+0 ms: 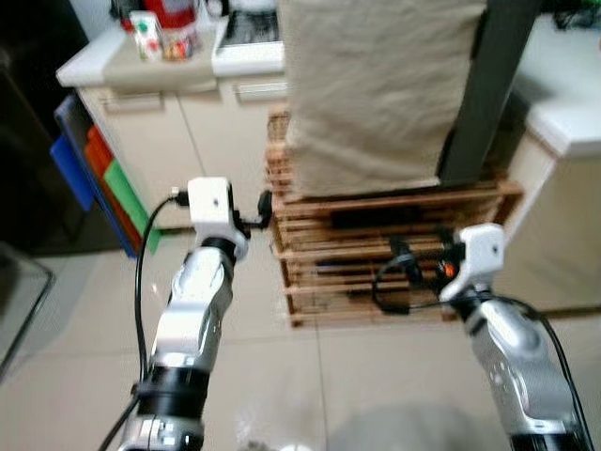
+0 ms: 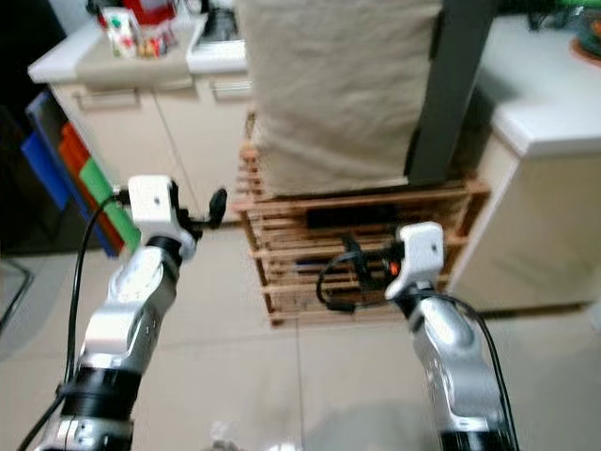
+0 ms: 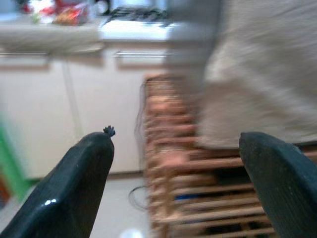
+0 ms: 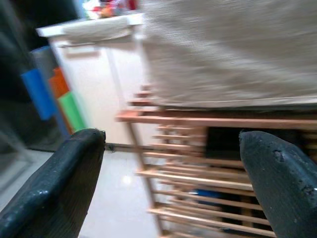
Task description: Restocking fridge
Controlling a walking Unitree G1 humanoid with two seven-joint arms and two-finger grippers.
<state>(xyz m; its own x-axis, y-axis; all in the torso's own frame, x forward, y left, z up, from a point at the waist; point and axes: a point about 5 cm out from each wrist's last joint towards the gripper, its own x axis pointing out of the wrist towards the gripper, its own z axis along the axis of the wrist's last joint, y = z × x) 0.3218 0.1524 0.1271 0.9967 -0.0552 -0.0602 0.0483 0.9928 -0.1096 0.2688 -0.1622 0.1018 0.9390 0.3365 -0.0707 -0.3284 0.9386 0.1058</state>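
1. Left gripper and right gripper are both spread wide, grasping nothing, raised toward the wooden slatted crate.
2. A beige cloth drapes over the crate.
3. Behind stand white cabinets on a pale tiled floor.
4. No fridge is identifiable.

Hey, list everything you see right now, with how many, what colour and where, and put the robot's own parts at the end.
Wooden slatted crate: one, light brown, on the floor straight ahead.
Cloth-covered bulk: one, beige, on top of the crate.
Dark post: one, grey, upright at the cloth's right side.
Cabinets: white-cream, behind and left of the crate, with a pale worktop.
Packets and containers: a few, red and white, blurred, on the worktop at far left.
Flat panels: blue, orange and green, leaning beside the left cabinet.
Counter: one, white, at right.
Floor: pale tiles.
Left gripper: black fingers open, empty, raised toward the crate.
Right gripper: black fingers open, empty, near the crate's slats.
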